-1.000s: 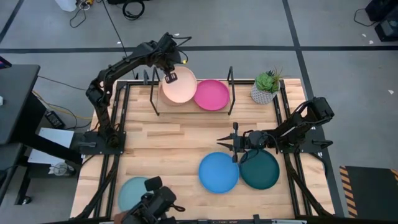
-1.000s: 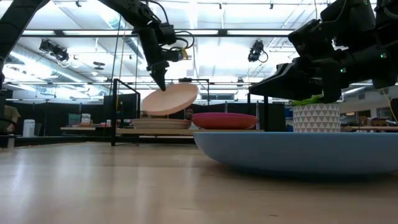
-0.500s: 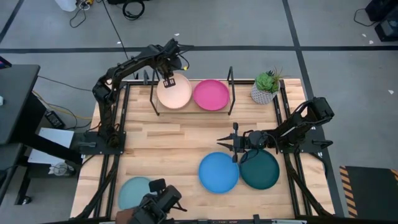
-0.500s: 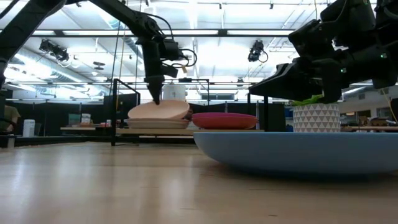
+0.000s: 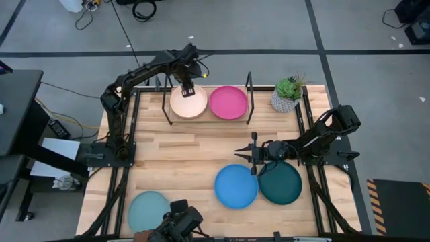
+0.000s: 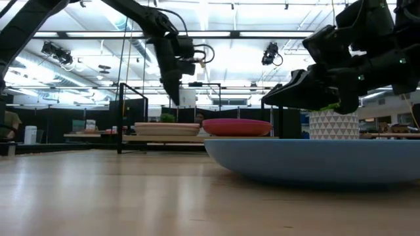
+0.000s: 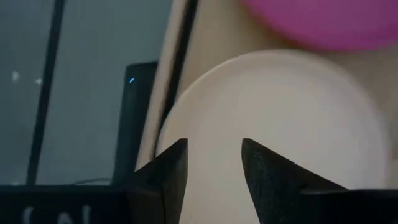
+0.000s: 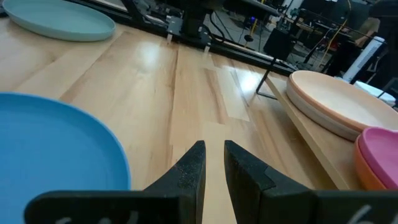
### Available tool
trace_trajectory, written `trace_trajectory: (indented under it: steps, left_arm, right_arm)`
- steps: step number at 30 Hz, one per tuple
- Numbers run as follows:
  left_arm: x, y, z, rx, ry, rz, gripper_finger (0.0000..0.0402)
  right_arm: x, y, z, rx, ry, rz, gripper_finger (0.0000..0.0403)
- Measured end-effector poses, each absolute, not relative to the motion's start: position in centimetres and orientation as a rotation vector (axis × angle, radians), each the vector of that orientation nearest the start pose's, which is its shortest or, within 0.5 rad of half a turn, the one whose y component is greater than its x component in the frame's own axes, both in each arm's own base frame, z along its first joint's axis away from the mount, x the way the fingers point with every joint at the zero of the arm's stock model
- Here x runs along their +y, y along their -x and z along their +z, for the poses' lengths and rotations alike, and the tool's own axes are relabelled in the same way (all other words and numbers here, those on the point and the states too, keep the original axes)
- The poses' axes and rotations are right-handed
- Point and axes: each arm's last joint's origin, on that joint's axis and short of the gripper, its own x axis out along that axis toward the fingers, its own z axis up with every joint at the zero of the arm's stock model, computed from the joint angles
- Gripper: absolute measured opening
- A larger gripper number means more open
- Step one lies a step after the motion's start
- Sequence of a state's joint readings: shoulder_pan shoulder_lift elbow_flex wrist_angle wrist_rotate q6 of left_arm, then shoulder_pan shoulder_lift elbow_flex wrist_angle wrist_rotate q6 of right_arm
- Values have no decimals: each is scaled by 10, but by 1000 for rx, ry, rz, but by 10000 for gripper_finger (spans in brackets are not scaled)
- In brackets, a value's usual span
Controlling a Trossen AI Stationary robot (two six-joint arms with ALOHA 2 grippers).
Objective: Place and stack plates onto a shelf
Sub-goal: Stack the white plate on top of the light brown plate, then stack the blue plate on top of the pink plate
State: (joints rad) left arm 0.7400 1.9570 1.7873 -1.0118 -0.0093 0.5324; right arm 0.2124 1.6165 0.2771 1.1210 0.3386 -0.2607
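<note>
The cream plate (image 5: 188, 102) lies flat on top of a stack at the left of the shelf (image 5: 209, 117). The magenta plate (image 5: 228, 102) lies beside it on the right. My left gripper (image 7: 214, 146) hangs open just above the cream plate's far rim, clear of it (image 6: 176, 98). Near the table's middle my right gripper (image 5: 236, 154) hovers, its fingers (image 8: 213, 146) a narrow gap apart with nothing between them. The blue plate (image 5: 236, 186) and the dark teal plate (image 5: 281, 183) rest on the table below it. The light teal plate (image 5: 148, 210) rests at the near left.
A potted plant (image 5: 287, 94) in a white pot stands at the far right, beside the shelf's right wire frame (image 5: 249, 87). A dark device (image 5: 180, 222) sits at the table's near edge. Bare wood lies between the shelf and the near plates.
My left gripper has lowered the cream plate, which hung tilted with its right edge up, onto the stack at the shelf's left. It has opened, let go and risen a little. The plate now lies flat. My right gripper has kept still.
</note>
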Motion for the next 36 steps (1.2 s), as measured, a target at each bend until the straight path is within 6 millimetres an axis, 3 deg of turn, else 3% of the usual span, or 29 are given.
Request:
trace_trajectory:
  steps: [7, 17, 21, 24, 27, 29, 33, 36]
  left_arm:
    - [284, -330, 241, 1129, -41, 478, 151]
    - [287, -340, 212, 1197, -37, 509, 151]
    - [288, -340, 213, 1211, -66, 542, 150]
    - [284, -338, 224, 1194, -76, 544, 150]
    - [272, -336, 242, 1166, -73, 503, 150]
    - [259, -335, 251, 1139, -15, 376, 150]
    - [216, -341, 259, 1110, 234, 65, 150]
    - [178, -349, 254, 1233, 333, -17, 150]
  right_arm:
    - [40, -236, 122, 227, 330, -102, 65]
    - [40, -236, 122, 229, 338, -100, 65]
    - [40, -236, 122, 228, 338, -100, 65]
    - [40, -236, 122, 228, 338, -99, 65]
    - [40, -236, 122, 229, 338, -99, 65]
    - [40, -236, 121, 236, 345, -98, 65]
    - [40, -235, 118, 270, 380, -95, 65]
    - [39, -235, 117, 279, 416, -96, 65]
